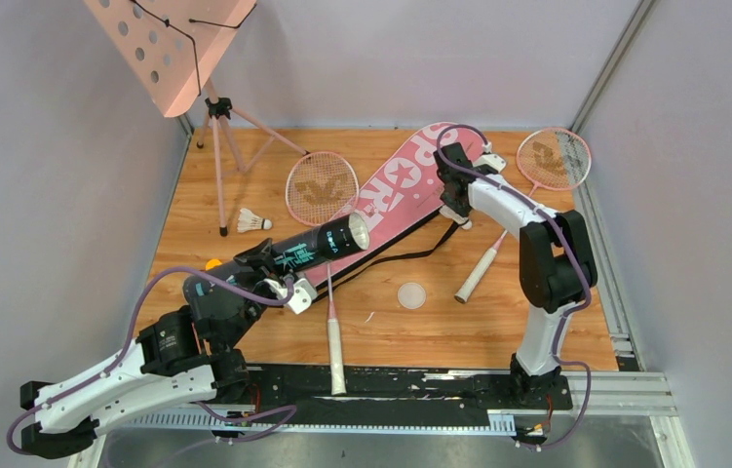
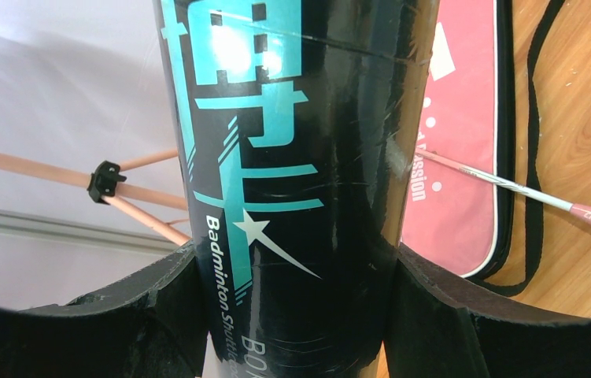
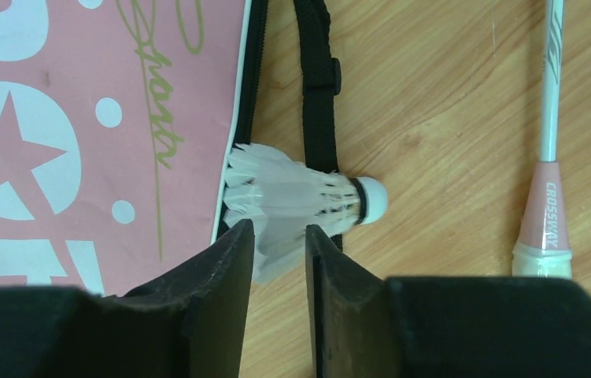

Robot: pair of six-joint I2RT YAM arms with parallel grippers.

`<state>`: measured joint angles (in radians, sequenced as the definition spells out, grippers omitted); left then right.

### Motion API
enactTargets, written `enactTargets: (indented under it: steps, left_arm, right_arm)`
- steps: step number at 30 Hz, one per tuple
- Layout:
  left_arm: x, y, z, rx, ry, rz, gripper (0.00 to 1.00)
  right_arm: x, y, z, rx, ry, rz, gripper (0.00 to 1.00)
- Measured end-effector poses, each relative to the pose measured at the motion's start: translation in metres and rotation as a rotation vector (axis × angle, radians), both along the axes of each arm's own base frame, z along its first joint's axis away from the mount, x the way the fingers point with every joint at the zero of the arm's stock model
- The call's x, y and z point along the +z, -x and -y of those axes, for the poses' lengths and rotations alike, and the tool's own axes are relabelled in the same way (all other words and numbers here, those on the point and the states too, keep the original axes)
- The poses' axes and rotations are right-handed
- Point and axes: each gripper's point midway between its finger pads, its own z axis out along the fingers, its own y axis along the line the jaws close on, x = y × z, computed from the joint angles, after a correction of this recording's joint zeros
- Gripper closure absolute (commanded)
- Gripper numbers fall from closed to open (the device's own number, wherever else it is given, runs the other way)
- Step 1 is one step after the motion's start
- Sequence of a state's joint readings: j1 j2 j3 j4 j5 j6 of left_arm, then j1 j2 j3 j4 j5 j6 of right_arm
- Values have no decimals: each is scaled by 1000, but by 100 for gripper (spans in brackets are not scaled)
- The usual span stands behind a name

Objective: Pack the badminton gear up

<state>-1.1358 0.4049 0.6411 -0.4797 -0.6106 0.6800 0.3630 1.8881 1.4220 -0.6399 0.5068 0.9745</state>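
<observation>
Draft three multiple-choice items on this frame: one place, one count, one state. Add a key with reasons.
1. Where is the white disc?
A) on the music stand
B) on the table, between the two racket handles
C) on a racket's strings

2. How many rackets are out?
A) one
B) two
C) three

3. What is the left gripper doing?
A) open, empty
B) shut on a racket handle
C) shut on the black tube

Key:
1B, the disc lies on bare wood between the handles.
2B, two pink heads show, one on either side of the pink bag.
3C, the left wrist view shows both fingers against the tube.
</observation>
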Motion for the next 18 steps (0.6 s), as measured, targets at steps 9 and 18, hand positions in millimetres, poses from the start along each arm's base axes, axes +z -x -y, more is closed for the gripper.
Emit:
enactTargets:
  steps: [9, 18]
  left_arm:
    - [0, 0, 1, -4, 0, 0, 53]
    - [-6, 0, 4, -13, -23, -13, 53]
  right_arm:
    - [13, 7, 5, 4, 12, 12, 100]
    - [88, 43, 4, 138, -69, 185, 100]
